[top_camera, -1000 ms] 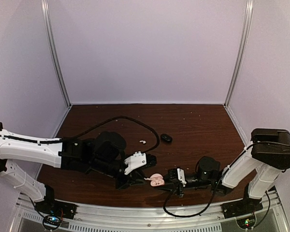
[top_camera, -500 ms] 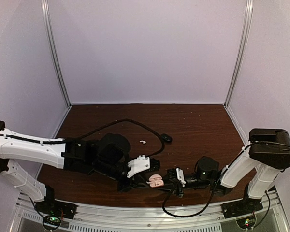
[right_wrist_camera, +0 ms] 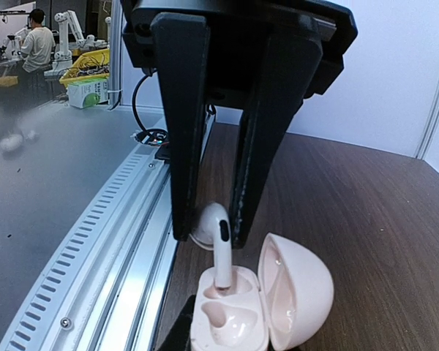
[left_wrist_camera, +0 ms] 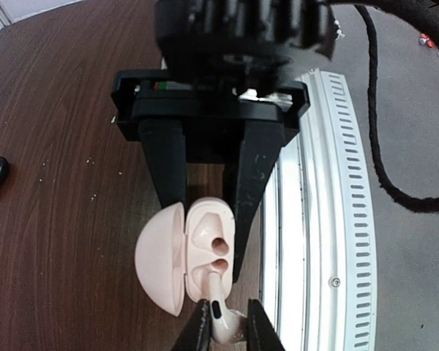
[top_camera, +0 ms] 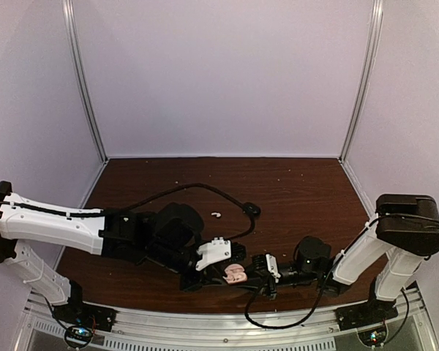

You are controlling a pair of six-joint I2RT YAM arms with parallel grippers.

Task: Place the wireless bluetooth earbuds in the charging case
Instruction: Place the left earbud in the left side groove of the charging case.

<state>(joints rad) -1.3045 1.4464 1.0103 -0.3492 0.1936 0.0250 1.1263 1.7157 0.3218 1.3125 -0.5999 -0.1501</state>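
Background: lilac walls; surface: dark brown wood-grain table (top_camera: 300, 183). On it sat pale pink open clamshell charging case (left_wrist_camera: 205, 256), body clamped by right gripper (left_wrist_camera: 207, 240). In case's socket stood tiny white stemmed plastic earbud (right_wrist_camera: 222, 256), stem-down, partly seated, head pinched by left gripper (right_wrist_camera: 209, 232), fingers nearly together. Earbud judged light, stiff, slick; hold at head. Beyond case, well apart, lay second white earbud (top_camera: 216, 214).

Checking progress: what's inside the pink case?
In the case, one white earbud, pinched by the left gripper, has its stem in one well; the other looks empty. The stem's tip is hidden.
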